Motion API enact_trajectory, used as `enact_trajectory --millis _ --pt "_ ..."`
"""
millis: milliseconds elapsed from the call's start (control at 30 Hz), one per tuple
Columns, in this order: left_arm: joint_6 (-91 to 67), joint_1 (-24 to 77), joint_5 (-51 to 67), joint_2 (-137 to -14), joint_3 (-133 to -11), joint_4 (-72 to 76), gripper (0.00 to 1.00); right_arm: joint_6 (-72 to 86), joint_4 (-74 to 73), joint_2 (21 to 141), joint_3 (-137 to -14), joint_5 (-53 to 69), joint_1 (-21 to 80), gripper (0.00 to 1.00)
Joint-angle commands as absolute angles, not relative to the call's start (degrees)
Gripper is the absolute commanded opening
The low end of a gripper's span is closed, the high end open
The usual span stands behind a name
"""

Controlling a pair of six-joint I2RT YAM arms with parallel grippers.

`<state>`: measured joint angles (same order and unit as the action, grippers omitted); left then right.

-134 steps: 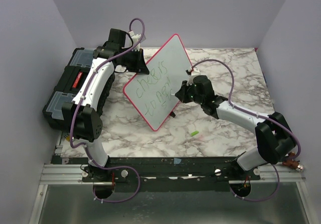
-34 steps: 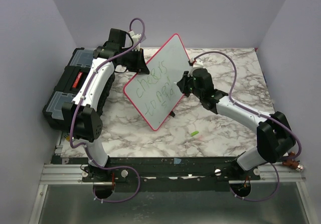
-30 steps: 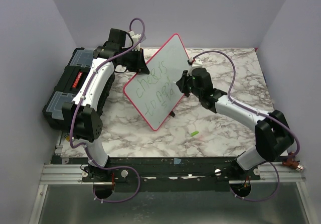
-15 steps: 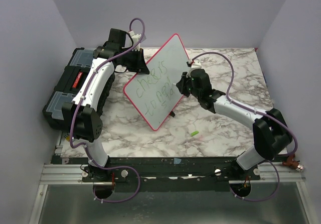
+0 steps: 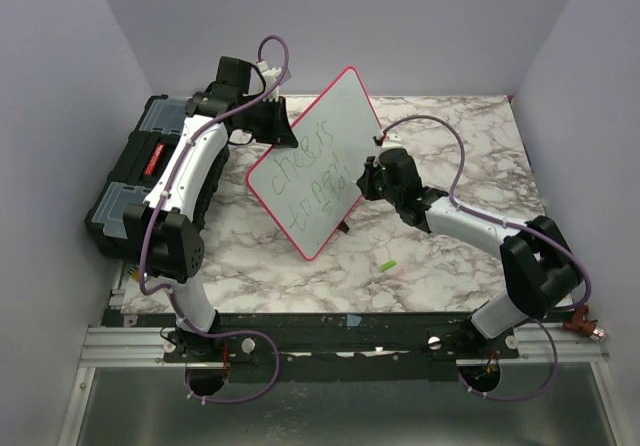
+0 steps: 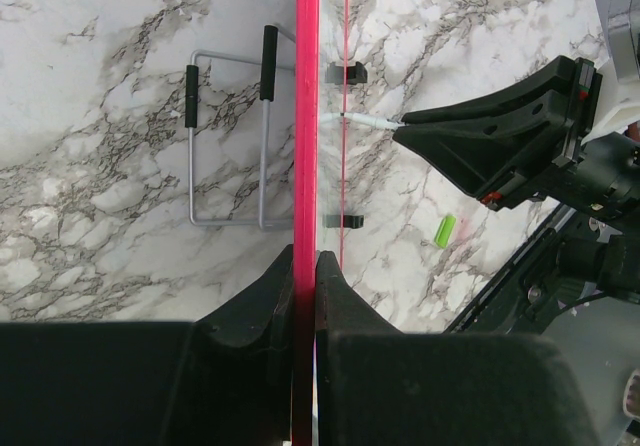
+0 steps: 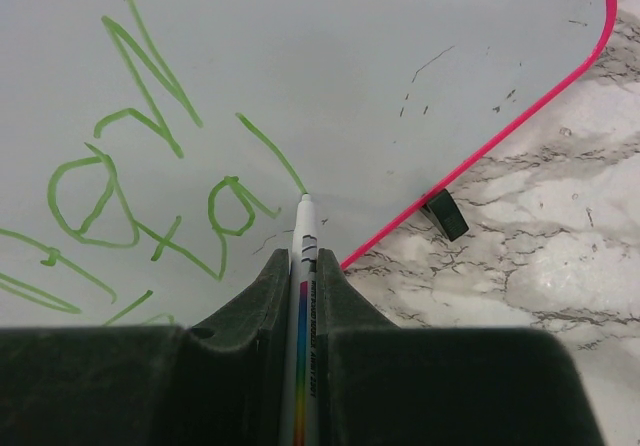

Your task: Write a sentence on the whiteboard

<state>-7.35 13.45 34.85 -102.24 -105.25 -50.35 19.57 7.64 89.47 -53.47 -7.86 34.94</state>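
The whiteboard (image 5: 330,131), glossy white with a red-pink rim, stands tilted on the marble table. My left gripper (image 5: 277,126) is shut on its upper left edge; in the left wrist view the rim (image 6: 306,116) runs edge-on between the jaws of that gripper (image 6: 305,258). The green sentence (image 5: 305,181) runs in about three lines across the board. My right gripper (image 5: 362,178) is shut on a white marker (image 7: 302,296) with a rainbow stripe. The marker tip touches the board at the end of a green stroke (image 7: 270,151), near the lower right rim.
A black toolbox (image 5: 135,176) sits at the table's left edge. A green marker cap (image 5: 386,265) lies on the marble near the front. A wire stand (image 6: 228,141) lies behind the board. Black clip feet (image 7: 444,214) hold the board's lower edge. Grey walls enclose the table.
My right gripper with the marker has shifted slightly right and down along the board, adding strokes to the third green line. The left arm and the board have not moved.
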Motion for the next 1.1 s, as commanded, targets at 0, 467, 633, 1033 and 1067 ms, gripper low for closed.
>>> enact_trajectory --millis 0,467,633,1033,1067 --pt "-2.8 13.7 30.7 -102.2 -105.2 -49.8 0.00 20.9 8.4 90.1 -52.3 -7.2 35.4 0.01" --pt "-2.8 13.8 30.9 -102.4 -105.2 -49.7 0.00 20.3 7.6 91.2 -57.1 -7.0 35.4 0.01" --pt "-2.8 14.0 30.9 -102.4 -105.2 -49.7 0.00 19.6 6.7 92.7 -60.3 -7.1 35.3 0.01" --pt "-2.7 14.0 30.9 -102.4 -105.2 -49.7 0.00 19.3 5.5 94.8 -64.3 -7.2 34.6 0.01" --pt "-2.8 14.0 30.9 -102.4 -105.2 -49.7 0.00 19.3 5.4 94.9 -64.4 -7.3 34.6 0.01"
